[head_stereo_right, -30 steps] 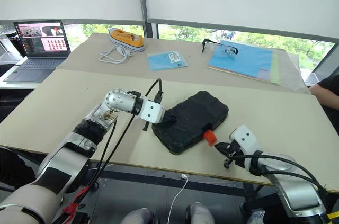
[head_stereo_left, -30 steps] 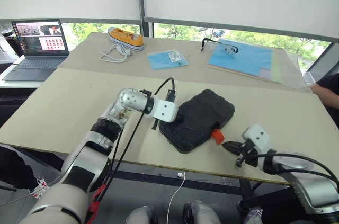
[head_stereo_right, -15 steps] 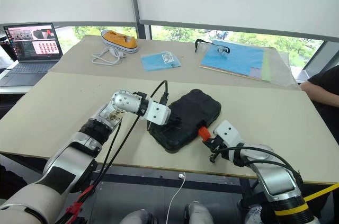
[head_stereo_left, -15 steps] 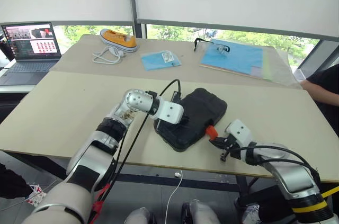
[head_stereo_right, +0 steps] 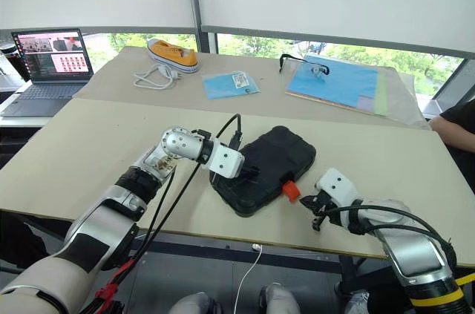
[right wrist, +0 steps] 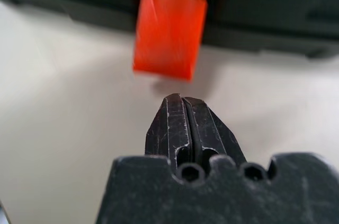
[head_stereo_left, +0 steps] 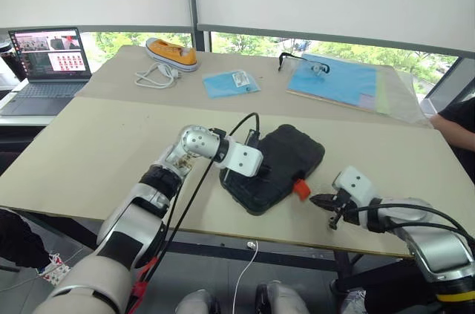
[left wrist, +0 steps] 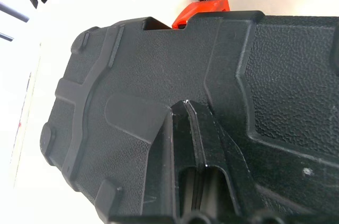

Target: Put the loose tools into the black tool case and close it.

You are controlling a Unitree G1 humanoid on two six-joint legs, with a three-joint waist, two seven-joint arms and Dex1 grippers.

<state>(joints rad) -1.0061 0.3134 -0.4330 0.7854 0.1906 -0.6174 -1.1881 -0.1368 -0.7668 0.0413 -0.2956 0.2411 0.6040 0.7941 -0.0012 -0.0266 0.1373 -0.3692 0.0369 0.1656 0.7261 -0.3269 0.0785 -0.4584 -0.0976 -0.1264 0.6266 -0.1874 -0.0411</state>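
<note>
at the near edge of the desk (head_stereo_left: 89,143), toward its right corner, the right hand (head_stereo_left: 318,200) hangs just above the top with its two black fingers pressed together and nothing between them. its tip points at the orange latch (head_stereo_left: 300,188) of the black tool case (head_stereo_left: 278,165) and sits just beside it, apart from it by a sliver of bare desk. over the last second the whole view swung away and back, so most of the shift is the camera's. against the case itself, the hand looked a touch closer to the latch half a second ago than it does now; the latch sticks out from the case's near side as it did a second ago, apparently not yet pressed home.

just beyond, the case lies flat with its lid down, set at an angle near the middle of the near edge. the left hand (head_stereo_left: 259,173), fingers together, rests its tip on the lid's left part, much as it did a second ago, likely steadying the lid.

no loose tools lie on the desk, so the packing looks done. what seems left is snapping the latch shut, and that probably needs another push from the right hand.

farther back are a blue packet (head_stereo_left: 232,82), a white cable (head_stereo_left: 154,74) and an orange shoe (head_stereo_left: 171,53); blue sheets (head_stereo_left: 338,83) with glasses (head_stereo_left: 300,62) lie toward the far right corner.
</note>
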